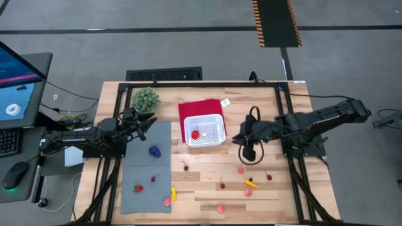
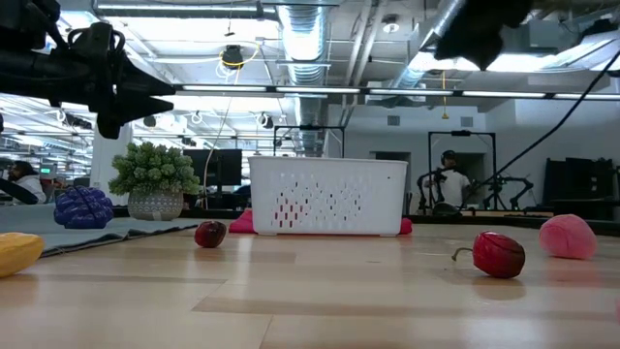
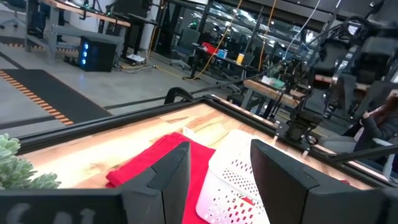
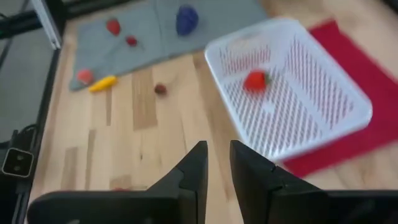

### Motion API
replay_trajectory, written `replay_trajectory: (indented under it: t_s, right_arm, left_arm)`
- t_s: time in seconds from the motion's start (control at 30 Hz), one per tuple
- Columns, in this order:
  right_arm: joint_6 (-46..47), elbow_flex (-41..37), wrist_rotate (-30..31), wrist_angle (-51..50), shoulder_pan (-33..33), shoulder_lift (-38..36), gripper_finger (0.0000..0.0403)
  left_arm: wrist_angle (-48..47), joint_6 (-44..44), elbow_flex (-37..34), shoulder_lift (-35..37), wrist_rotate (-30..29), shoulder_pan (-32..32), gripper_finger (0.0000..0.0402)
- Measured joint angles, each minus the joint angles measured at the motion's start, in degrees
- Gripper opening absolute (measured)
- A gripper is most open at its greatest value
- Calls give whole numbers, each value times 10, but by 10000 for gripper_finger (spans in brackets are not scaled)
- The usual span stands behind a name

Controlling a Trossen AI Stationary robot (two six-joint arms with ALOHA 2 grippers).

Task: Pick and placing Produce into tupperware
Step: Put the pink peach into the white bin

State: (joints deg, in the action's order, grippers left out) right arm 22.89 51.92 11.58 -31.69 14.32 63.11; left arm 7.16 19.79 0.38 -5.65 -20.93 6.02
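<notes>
White basket (image 1: 205, 130) sits on the red cloth (image 1: 191, 110), one strawberry (image 1: 195, 134) inside – rest of the produce scattered on the counter (image 1: 207, 188). Right gripper (image 1: 240, 139) beside the basket, fingers narrowly apart, empty; left gripper (image 1: 146, 123) parted, idle. Pieces look tiny, hard, roll-prone – pinch across the middle.

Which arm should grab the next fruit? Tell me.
Probably right: the right gripper hovers empty by the red fruit on the wood; the left gripper waits near the plant.
</notes>
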Motion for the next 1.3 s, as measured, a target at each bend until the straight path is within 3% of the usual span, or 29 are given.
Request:
replay_trajectory:
  t_s: [0.17,0.43,0.83,1.3]
  right_arm:
    - [108,0,20,-50,50,19,91]
    - [209,0,28,-80,124,102,101]
    - [294,0,-17,-88,149,223,234]
    - [312,1,-55,-72,150,293,215]
  left_arm:
    - [0,0,0,0,0,0,158]
    - [0,0,0,0,-4,0,158]
    - [1,0,0,0,-5,0,158]
    - [1,2,0,0,-8,0,158]
